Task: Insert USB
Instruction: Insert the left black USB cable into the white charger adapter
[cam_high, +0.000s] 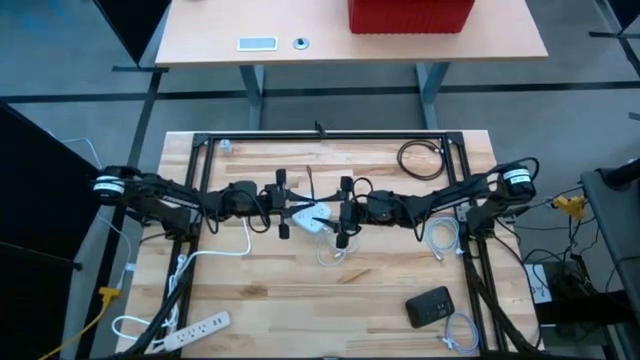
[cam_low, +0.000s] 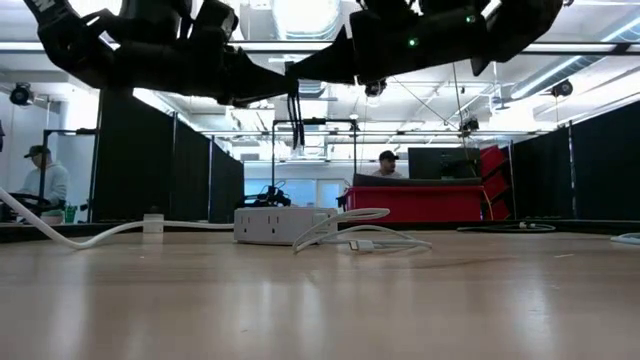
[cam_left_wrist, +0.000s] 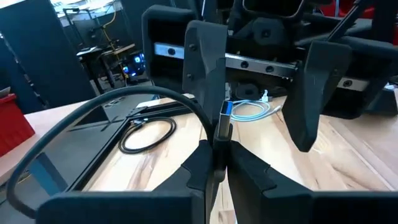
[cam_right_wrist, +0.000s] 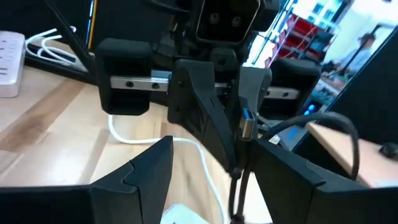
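Above the wooden table (cam_high: 300, 290), the left gripper (cam_left_wrist: 214, 158) is clamped on a black cable's silver, blue-tongued USB plug (cam_left_wrist: 224, 118), held upright opposite the right gripper (cam_high: 343, 212), whose fingers stand apart. The white power hub (cam_low: 283, 224) sits below; any tilt in the plug could jam the insertion.

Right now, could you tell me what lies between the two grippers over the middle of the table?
In the high view, the white power hub lies on the table between the left gripper, shut on the USB plug, and the right gripper.
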